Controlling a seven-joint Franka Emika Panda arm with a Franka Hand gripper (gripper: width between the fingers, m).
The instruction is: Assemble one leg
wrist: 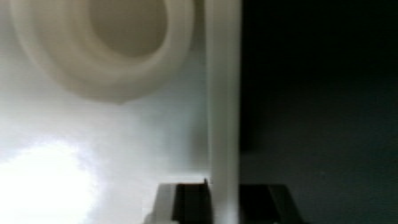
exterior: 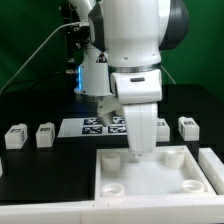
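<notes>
Two small white legs with tags, one (exterior: 14, 135) and the other (exterior: 45, 134), stand on the black table at the exterior view's left, and another leg (exterior: 187, 126) stands at its right. My gripper (exterior: 137, 152) is down at the back wall of the large white tray (exterior: 195, 180), close to one of the legs. In the wrist view my gripper (wrist: 219, 203) straddles the tray's thin wall (wrist: 221, 100), with one dark finger (wrist: 180, 203) on each side pressing against it. A round socket (wrist: 111, 45) of the tray shows beside the wall.
The marker board (exterior: 92, 125) lies flat behind the tray, partly hidden by my arm. A green backdrop closes the back. Cables and a dark stand rise at the back on the exterior view's left.
</notes>
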